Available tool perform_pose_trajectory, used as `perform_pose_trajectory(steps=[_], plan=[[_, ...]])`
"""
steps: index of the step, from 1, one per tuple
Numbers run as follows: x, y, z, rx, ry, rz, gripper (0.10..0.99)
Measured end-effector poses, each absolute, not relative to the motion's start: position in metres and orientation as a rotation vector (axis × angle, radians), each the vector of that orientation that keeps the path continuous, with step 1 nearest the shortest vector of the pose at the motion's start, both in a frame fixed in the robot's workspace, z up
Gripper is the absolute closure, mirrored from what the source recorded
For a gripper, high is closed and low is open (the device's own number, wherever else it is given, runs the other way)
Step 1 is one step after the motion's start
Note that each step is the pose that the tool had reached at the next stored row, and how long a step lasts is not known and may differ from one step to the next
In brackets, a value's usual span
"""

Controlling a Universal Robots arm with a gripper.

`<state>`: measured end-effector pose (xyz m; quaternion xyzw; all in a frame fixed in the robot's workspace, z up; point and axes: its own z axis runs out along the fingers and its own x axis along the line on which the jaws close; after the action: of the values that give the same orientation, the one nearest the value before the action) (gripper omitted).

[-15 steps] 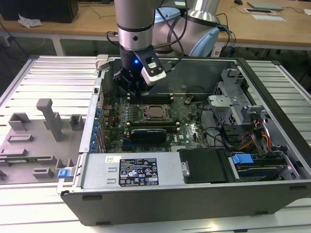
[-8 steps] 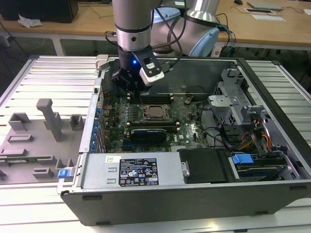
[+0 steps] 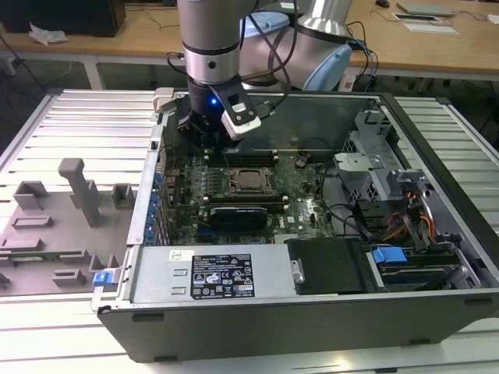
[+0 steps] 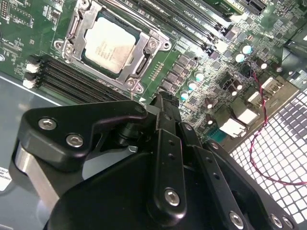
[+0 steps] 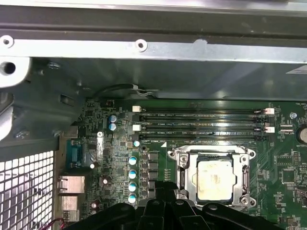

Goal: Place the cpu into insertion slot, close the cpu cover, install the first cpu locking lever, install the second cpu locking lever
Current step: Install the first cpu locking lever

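Exterior view: black gripper [image 3: 204,144] hangs above green circuit board [image 3: 304,210]; grey steel case wall [image 3: 156,152] close at its 9 o'clock; open room toward 4 o'clock; gripper opening: cannot tell. Pale silver-beige square cpu [image 4: 110,45] lies in silver-rimmed insertion slot [image 5: 211,152] at gripper's 4 o'clock, apart; thin silver cpu cover [image 4: 145,60] lies flat around it.

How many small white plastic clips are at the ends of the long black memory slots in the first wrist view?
4. Two small white plastic clips sit at one end of the long black memory slots, two at the opposite end. Others may be hidden.
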<state>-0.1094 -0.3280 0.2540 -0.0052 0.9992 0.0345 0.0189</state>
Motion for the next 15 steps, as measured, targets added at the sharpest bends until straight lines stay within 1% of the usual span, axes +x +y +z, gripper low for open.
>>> perform_pose_trajectory(steps=[2, 6, 10, 15], plan=[[-0.111, -0.328, 0.253, -0.016, 3.101, 0.111, 0.98], [-0.113, -0.328, 0.253, -0.016, 3.094, 0.156, 0.98], [-0.117, -0.328, 0.252, -0.014, 3.078, 0.261, 0.98], [-0.121, -0.328, 0.252, -0.013, 3.064, 0.342, 0.98]])
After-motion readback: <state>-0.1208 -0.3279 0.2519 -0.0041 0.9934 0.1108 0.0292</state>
